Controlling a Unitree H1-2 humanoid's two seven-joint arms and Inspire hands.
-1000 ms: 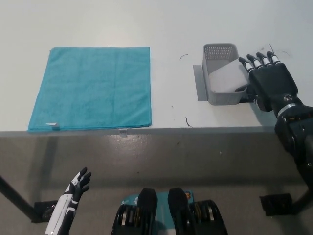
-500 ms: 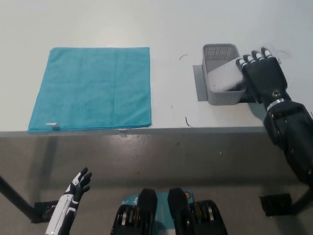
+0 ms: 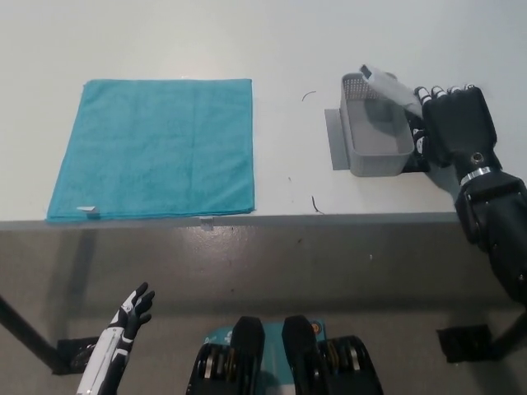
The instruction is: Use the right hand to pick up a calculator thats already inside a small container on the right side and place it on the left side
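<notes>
The right hand [image 3: 455, 123] is covering the calculator's [image 3: 393, 89] right end beside the container [image 3: 375, 132]; its grip is not showing clearly.

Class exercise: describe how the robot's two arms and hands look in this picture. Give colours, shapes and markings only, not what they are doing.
The right robot hand is matt black and broad, with pale bands near its fingertips and a thin silver ring at the wrist; the forearm behind is bulky and black. The left robot hand is white with black fingers, on a slim white forearm with dark panels.
</notes>
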